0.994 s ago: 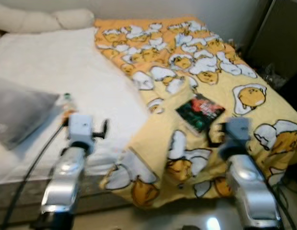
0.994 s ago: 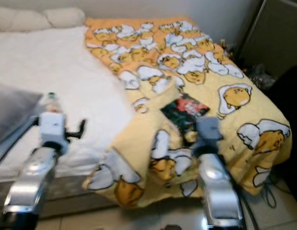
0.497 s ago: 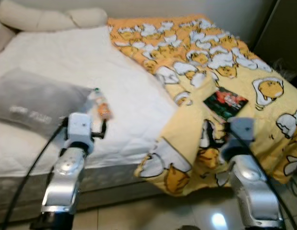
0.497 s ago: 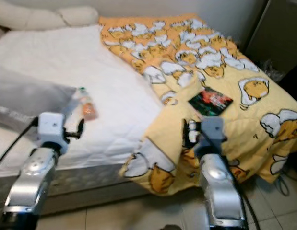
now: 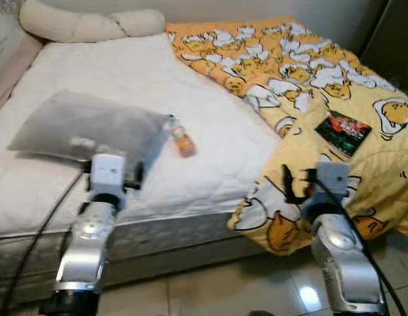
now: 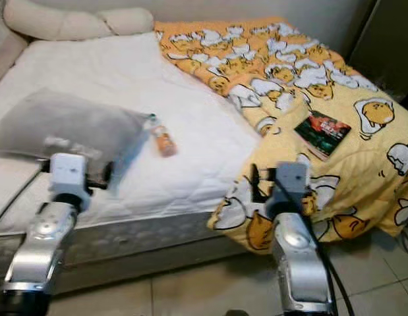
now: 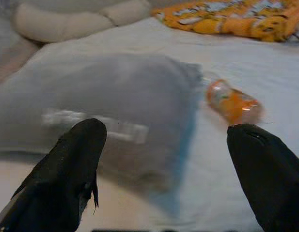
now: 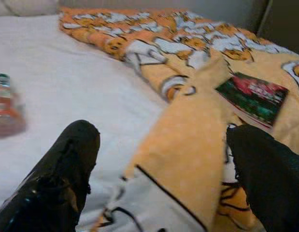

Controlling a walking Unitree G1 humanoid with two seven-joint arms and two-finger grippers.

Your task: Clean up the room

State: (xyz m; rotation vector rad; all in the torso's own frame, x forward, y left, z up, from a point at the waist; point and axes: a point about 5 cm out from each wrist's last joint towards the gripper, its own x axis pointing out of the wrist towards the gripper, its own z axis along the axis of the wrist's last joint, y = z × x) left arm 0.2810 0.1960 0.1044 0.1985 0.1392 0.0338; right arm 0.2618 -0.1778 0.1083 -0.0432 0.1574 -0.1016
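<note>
Here a bed (image 5: pixel 124 72) with a white mattress cover lies before the robot, with a long cream bolster (image 5: pixel 85 25) along its head. A grey pillow (image 5: pixel 85 125) rests on the near left part of the mattress, and just beside its right corner a small orange bottle (image 5: pixel 184 141) lies on its side on the white cover. A yellow blanket (image 5: pixel 309 72) printed with cartoon egg figures covers the right side of the bed and hangs over the near edge toward the tiled floor (image 5: pixel 210 289). On that blanket, toward the right, lies a dark book (image 5: pixel 343 133) with a red and green cover. The left gripper (image 7: pixel 163 159) is held up in front of the near edge of the bed, pointing at the pillow and the bottle, its two black fingers spread wide with nothing between them. The right gripper (image 8: pixel 159 164) is held up before the hanging fold of the blanket, its fingers likewise wide apart and empty, with the book ahead of it.
</note>
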